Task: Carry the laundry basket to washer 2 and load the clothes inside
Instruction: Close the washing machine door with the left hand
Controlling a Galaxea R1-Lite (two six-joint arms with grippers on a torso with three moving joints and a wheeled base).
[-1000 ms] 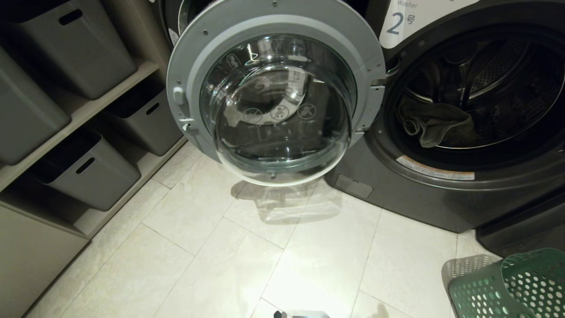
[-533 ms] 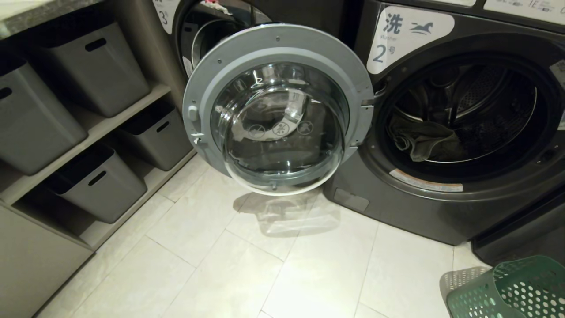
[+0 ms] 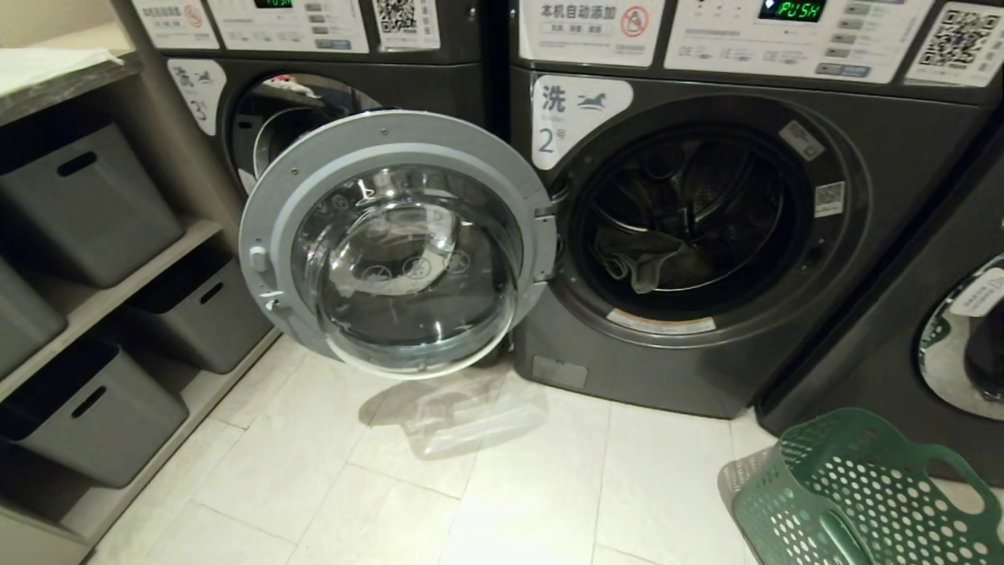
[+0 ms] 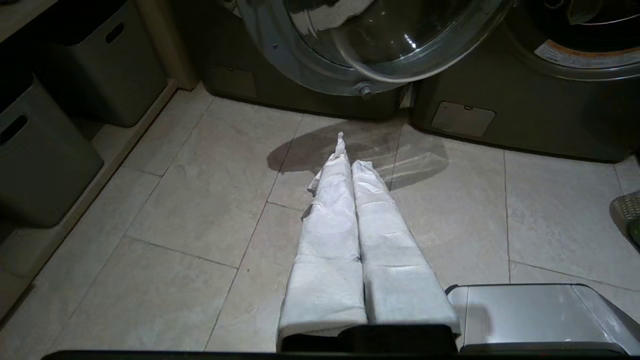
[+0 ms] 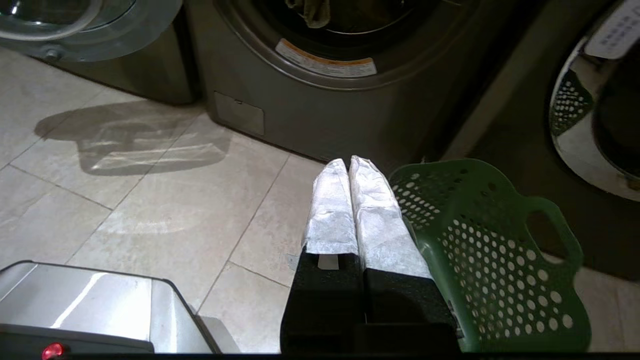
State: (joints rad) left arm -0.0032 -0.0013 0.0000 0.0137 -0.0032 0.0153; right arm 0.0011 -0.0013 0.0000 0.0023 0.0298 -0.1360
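The dark grey front-loading washer marked 2 (image 3: 690, 235) stood with its round grey glass-windowed door (image 3: 396, 243) swung wide to the left. A crumpled dark olive cloth (image 3: 639, 267) lay in its drum. The green perforated plastic laundry basket (image 3: 855, 494) sat on the pale tiled floor (image 3: 471, 486) near the washer's right corner. The left gripper (image 4: 350, 167) and right gripper (image 5: 348, 162), both white-wrapped, hung low over the floor, fingers pressed together and empty, the right just beside the basket.
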